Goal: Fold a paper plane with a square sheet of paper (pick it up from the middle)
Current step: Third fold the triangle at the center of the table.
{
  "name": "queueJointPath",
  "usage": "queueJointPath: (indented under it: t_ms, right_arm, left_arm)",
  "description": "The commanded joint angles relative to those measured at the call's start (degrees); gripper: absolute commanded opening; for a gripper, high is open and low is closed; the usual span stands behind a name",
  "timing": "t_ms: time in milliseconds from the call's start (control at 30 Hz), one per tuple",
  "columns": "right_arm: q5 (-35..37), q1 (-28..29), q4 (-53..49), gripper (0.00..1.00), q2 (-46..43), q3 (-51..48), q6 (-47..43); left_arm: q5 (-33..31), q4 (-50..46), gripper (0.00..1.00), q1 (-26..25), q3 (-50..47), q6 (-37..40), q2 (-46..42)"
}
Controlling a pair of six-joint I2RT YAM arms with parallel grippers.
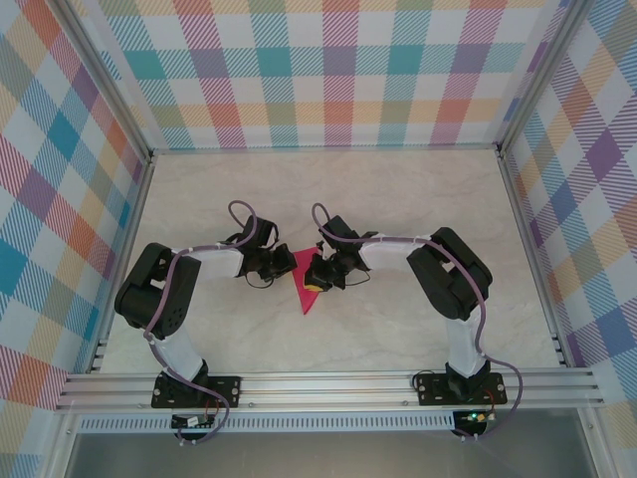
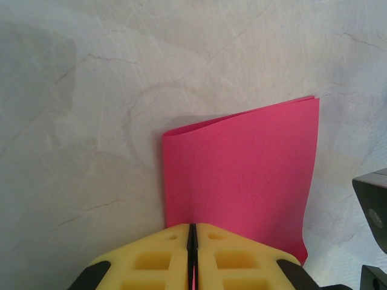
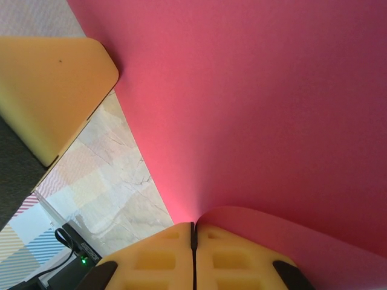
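The pink-red sheet of paper (image 1: 304, 287) lies folded between the two grippers at the table's middle. From above it reads as a narrow triangle pointing toward the near edge. In the left wrist view the sheet of paper (image 2: 242, 175) is a doubled layer with its far edge slightly lifted. My left gripper (image 2: 192, 227) is slightly open at its near edge. In the right wrist view the paper (image 3: 254, 103) rises close to the camera, and a flap curls over one yellow finger (image 3: 242, 254). My right gripper (image 3: 193, 225) is shut on it. Both grippers (image 1: 282, 267) (image 1: 318, 274) face each other across the sheet.
The marble tabletop (image 1: 398, 199) is boxed in by plaid walls (image 1: 328, 80) and aluminium posts. A metal rail (image 1: 328, 383) runs along the near edge by the arm bases. The left gripper's yellow finger (image 3: 48, 84) sits close to the right wrist camera.
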Motion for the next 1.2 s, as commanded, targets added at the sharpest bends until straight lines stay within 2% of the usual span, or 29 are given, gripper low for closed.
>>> queueJointPath:
  t_ms: [0,533,1167]
  right_arm:
    - [-0.9,0.3,-2.0,0.07,0.8,1.8,-2.8]
    - [-2.3,0.6,-3.3,0.08,1.9,2.9,-5.2]
    - [0.2,0.6,-2.9,0.10,3.0,2.4,-3.1]
  left_arm:
    - [-0.4,-3.4,0.11,-0.2,-1.5,1.0,1.2]
    - [-0.2,-3.1,0.11,-0.4,-1.5,1.0,1.4]
    - [-0.3,-3.7,0.11,-0.4,-1.5,1.1,1.0]
